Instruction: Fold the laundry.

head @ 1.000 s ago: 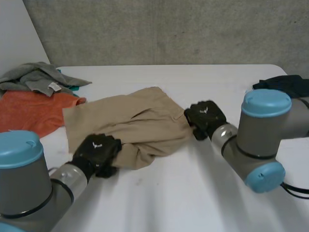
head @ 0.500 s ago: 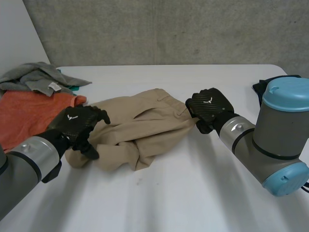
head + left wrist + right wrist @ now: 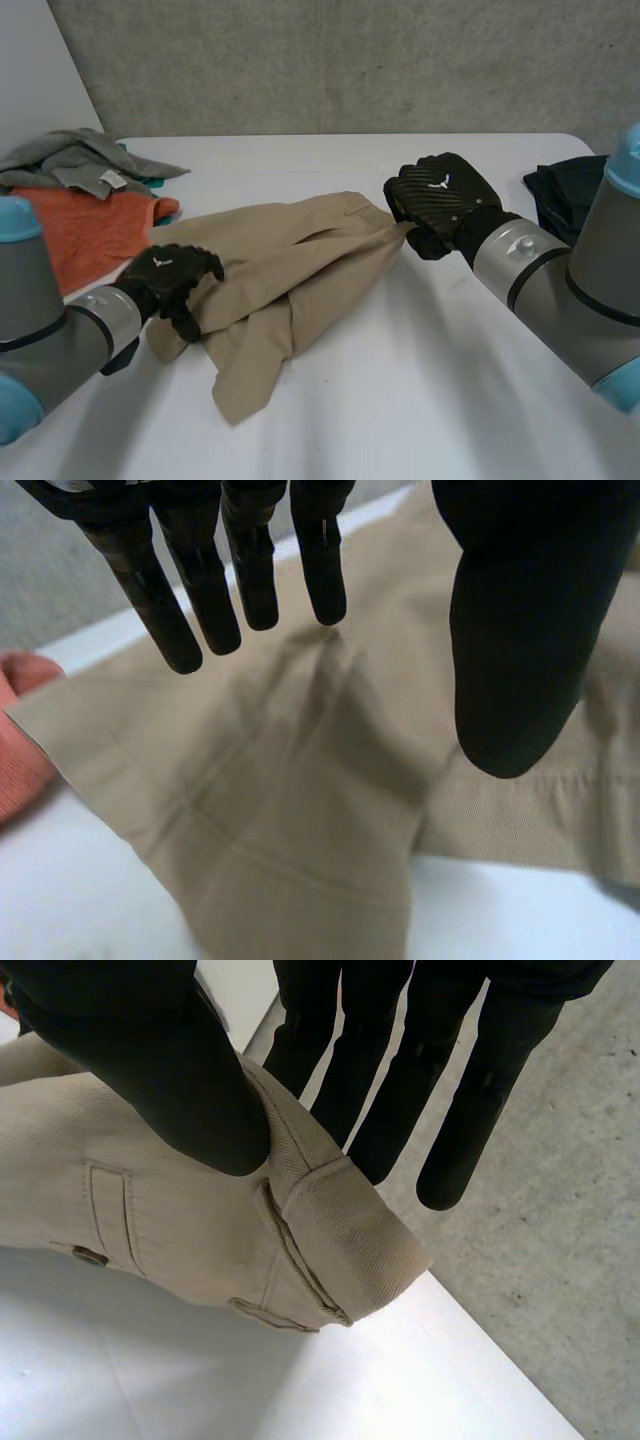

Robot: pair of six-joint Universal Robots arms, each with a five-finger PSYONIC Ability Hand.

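Your right hand (image 3: 440, 205) is clamped on the waistband corner (image 3: 340, 1230) of the khaki trousers (image 3: 290, 270), thumb on one side of the cloth and straight fingers on the other. Your left hand (image 3: 170, 280) is at the opposite edge with its fingers (image 3: 200, 580) straight and spread well away from the thumb, and it has no clear hold. A ridge of cloth rises to the fingertips, but nothing looks pinched. The trousers lie across the middle of the white surface (image 3: 430, 390), stretched between your two hands, with one leg trailing towards you in a loose tongue. The main risk is an uneven pull. If you lift or drag with the right hand while the left is only resting on the fabric, the cloth will probably slide out from under it and bunch towards the right, and you lose the flat spread that a fold needs. The right-hand pinch takes only the waistband corner, so a sharp tug could strip it free. The trailing leg may crease under the rest if you fold before straightening it. Watch the orange cloth (image 3: 70, 235) just beside your left hand, since a sweep that way could catch it and drag it into the fold. The grey garment (image 3: 75, 160) heaped behind it and the dark garment (image 3: 565, 195) near your right arm are well apart from the trousers.
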